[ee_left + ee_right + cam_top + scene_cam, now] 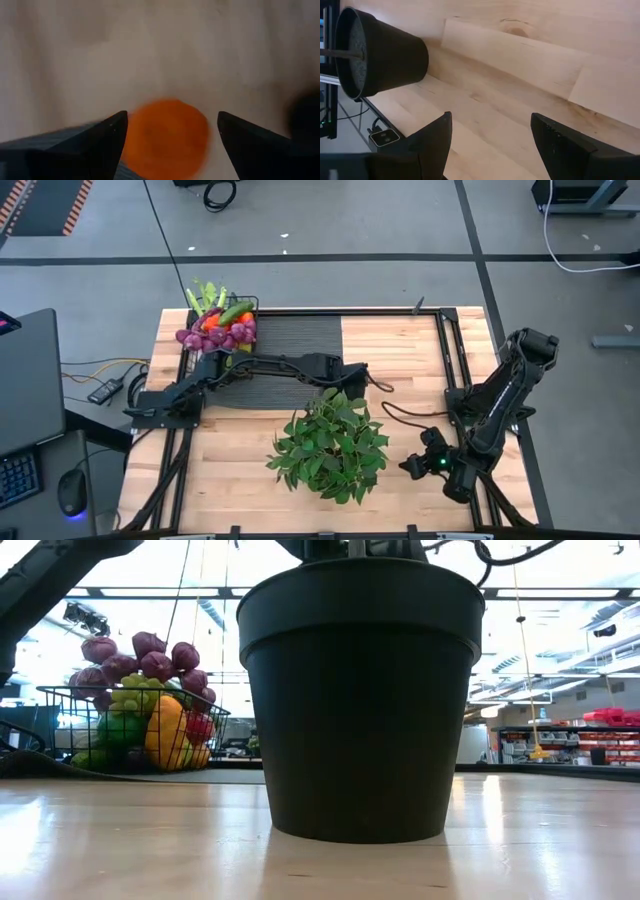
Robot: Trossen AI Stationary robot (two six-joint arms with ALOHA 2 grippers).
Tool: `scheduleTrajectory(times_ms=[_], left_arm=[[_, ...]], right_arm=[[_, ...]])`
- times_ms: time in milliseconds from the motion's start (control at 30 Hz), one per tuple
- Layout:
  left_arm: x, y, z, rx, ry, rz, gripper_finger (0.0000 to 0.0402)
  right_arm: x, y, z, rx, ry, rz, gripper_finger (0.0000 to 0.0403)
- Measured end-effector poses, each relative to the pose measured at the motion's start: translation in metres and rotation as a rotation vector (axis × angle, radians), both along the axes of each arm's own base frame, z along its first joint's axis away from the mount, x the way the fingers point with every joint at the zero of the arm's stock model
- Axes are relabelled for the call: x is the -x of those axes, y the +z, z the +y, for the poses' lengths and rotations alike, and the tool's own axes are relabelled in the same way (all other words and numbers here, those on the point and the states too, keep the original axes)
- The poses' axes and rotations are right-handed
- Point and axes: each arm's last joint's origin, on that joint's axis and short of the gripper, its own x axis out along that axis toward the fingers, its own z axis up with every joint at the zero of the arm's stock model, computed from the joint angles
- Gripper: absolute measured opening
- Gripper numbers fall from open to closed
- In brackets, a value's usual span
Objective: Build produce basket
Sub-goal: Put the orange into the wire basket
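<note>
Nearest the front edge of the tabletop [240, 480], our right gripper [412, 465] waits with its fingers spread and nothing between them. Beside it stands the leafy plant [330, 442] in its black pot [360, 700]. Behind the plant, our left gripper [170, 132] hangs spread over an orange [167, 137], whose contact we cannot tell. Farthest, at the back left corner, the basket [222, 330] sits heaped with produce [145, 705].
</note>
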Motion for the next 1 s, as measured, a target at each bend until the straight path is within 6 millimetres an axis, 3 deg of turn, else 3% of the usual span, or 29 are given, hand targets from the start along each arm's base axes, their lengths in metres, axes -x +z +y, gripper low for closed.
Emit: scheduleTrajectory(times_ms=[200,400,567,700,1000], left_arm=[[-0.006,0.001,0.007,-0.056,0.047,-0.056,0.0317],[-0.004,-0.003,0.009,-0.026,0.05,-0.019,0.0317],[0.0,-0.003,0.009,0.019,0.154,0.03,0.0317],[0.008,-0.007,0.008,-0.007,0.08,0.116,0.0317],[0.005,-0.01,0.009,-0.022,0.058,0.088,0.0316]], right_arm=[[0.0,0.001,-0.001,-0.001,-0.002,-0.009,0.0273],[0.0,0.002,0.0,-0.007,-0.003,-0.013,0.0273],[-0.001,0.002,0.0,-0.012,-0.004,-0.018,0.0273],[-0.001,0.002,0.0,-0.01,-0.003,-0.017,0.0273],[-0.001,0.002,0.0,-0.011,-0.006,-0.018,0.0273]])
